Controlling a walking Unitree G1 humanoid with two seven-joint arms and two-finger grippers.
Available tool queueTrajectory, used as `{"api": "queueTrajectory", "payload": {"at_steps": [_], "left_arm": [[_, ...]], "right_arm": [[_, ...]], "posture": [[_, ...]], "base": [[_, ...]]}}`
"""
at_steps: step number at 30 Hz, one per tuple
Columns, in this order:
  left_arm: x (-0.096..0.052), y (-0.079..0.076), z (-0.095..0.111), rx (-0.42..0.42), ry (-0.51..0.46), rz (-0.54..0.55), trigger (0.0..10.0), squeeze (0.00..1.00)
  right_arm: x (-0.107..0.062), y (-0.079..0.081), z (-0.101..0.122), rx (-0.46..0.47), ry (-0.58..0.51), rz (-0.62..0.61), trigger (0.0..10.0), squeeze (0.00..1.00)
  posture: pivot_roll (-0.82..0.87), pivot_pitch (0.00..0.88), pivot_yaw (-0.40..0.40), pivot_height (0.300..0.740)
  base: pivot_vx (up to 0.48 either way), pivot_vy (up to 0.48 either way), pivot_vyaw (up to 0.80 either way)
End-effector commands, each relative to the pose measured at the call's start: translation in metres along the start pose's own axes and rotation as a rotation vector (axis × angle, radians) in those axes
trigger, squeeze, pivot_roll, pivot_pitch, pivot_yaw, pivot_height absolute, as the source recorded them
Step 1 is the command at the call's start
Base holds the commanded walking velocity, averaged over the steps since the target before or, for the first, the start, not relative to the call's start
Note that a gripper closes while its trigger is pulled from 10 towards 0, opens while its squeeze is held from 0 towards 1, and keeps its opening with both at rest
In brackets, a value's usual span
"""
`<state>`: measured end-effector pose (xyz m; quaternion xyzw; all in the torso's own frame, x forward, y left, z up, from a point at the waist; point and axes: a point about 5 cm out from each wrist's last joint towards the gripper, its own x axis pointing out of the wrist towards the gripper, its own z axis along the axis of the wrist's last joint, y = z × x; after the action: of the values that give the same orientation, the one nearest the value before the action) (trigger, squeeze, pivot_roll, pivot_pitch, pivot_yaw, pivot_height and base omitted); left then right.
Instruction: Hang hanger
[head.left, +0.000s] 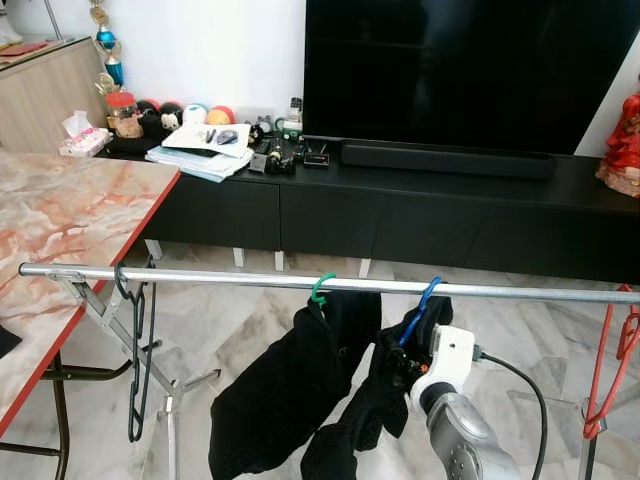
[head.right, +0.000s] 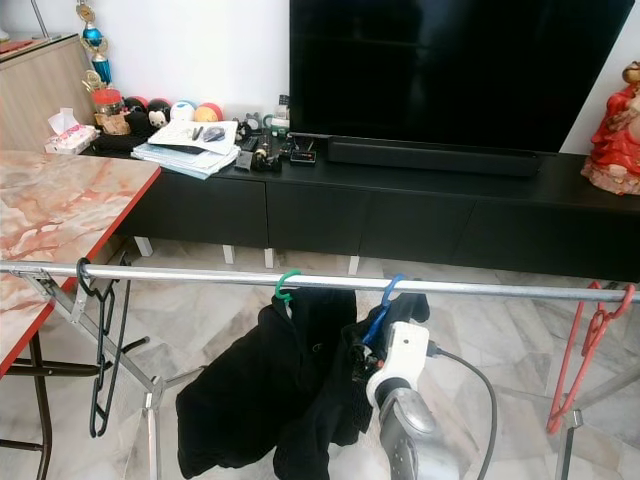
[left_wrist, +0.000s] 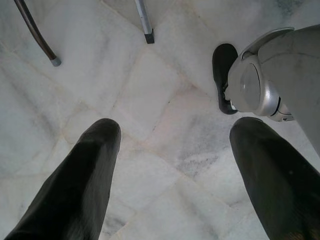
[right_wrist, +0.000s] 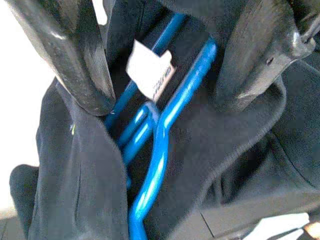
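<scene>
Our right tool (head.left: 405, 368) sits at the blue hanger (head.left: 418, 310), whose hook is over the rail (head.left: 200, 277); the hanger hangs tilted from the rail with a black garment (head.left: 370, 400). The fingers (right_wrist: 80, 60) straddle the blue wire, spread and not clamped. The left tool (left_wrist: 175, 165) hangs released over the floor. The white tag (right_wrist: 149, 70) is unreadable.

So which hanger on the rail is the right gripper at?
The blue hanger, carrying black clothing; the right gripper is at its neck. Green, black and red hangers hang apart.
</scene>
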<state>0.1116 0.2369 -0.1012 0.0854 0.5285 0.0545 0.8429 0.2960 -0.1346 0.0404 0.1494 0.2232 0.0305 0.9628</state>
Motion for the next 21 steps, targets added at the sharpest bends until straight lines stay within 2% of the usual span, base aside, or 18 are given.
{"api": "queueTrajectory", "payload": {"at_steps": [1,10,15,21], "left_arm": [[0.0,-0.001,-0.003,0.013,0.014,-0.008,10.0,0.0],[0.0,-0.001,-0.002,0.013,0.012,-0.009,10.0,0.0],[0.0,-0.001,-0.002,0.012,0.012,-0.008,10.0,0.0],[0.0,-0.001,-0.002,0.015,0.011,-0.011,10.0,0.0]], "right_arm": [[0.003,0.001,-0.001,-0.002,0.005,-0.011,10.0,0.0],[0.01,-0.009,0.001,0.004,-0.001,-0.137,10.0,0.0],[0.011,-0.013,0.002,0.01,-0.008,-0.156,10.0,0.0],[0.013,-0.02,0.012,0.032,-0.087,-0.217,10.0,0.0]], "posture": [[0.15,0.004,-0.011,0.74],[0.15,0.005,-0.01,0.74],[0.15,0.005,-0.01,0.74],[0.15,0.001,-0.009,0.74]], "base": [[0.0,0.0,0.0],[0.0,0.0,0.0],[0.0,0.0,0.0],[0.0,0.0,0.0]]}}
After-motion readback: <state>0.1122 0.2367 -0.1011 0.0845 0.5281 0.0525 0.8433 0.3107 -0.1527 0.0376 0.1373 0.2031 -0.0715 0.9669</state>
